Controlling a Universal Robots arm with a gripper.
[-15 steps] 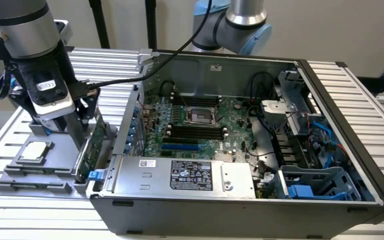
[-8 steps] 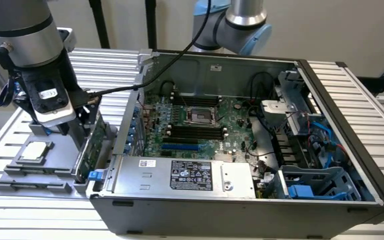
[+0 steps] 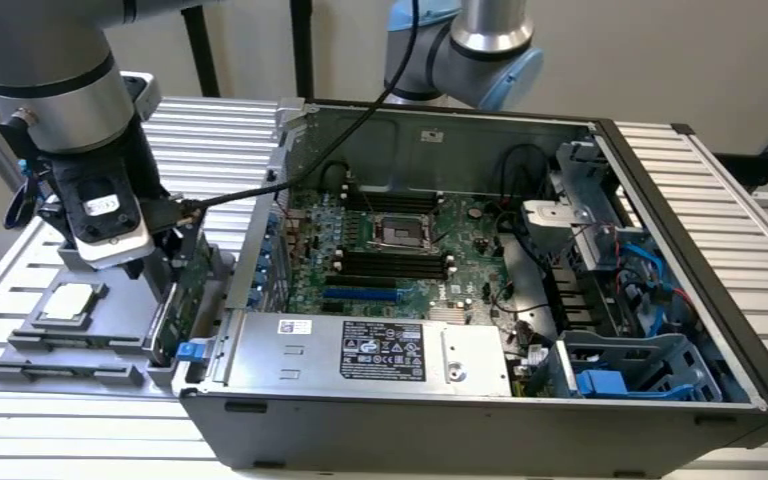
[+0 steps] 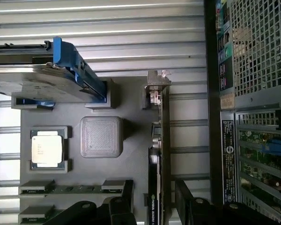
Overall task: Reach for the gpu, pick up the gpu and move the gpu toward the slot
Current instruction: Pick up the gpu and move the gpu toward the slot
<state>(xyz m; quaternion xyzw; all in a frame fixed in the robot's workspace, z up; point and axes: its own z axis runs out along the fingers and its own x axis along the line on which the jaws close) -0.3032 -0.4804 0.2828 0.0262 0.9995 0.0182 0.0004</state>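
the gripper (image 4: 154, 187) hangs low over the grey tray (image 4: 131, 105), its two dark fingers (image 4: 127, 193) spread apart, with nothing clamped between them. the gpu (image 4: 165, 140) stands on its long edge in the gap between them, with a sliver of daylight on each side, so i judge they straddle it and are not yet pinching. the card's long axis runs straight away from the fingers, along the tray edge nearest the computer case (image 4: 253, 56), and ends at its silver bracket (image 4: 158, 80) by the tray's far corner. further across the tray sit a square silver chip (image 4: 47, 149) and, beyond it, a hard drive (image 4: 37, 79) with blue rails. the open case lies just beside the card, its long wall parallel to it.
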